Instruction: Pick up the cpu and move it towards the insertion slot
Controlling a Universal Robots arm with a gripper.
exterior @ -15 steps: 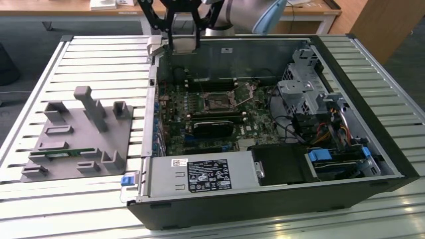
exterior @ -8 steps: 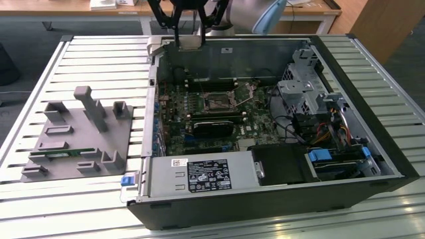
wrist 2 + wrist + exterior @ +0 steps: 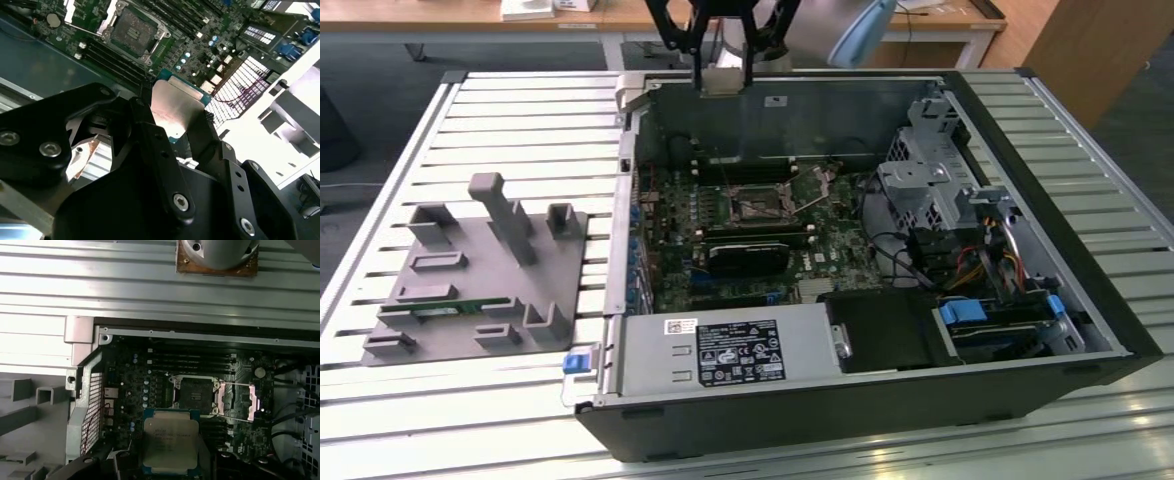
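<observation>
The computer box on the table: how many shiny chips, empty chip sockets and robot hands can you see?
Shiny chip, the cpu: 1
Empty chip socket, the insertion slot: 1
Robot hand, holding the chip: 1
Total: 3

You are working on a slatted metal table (image 3: 520,110). Directly on it rests an open computer case (image 3: 881,420), lying on its side. Just beside the case, toward the exterior view's left, lies a grey fixture plate (image 3: 467,270) carrying upright blocks.
</observation>
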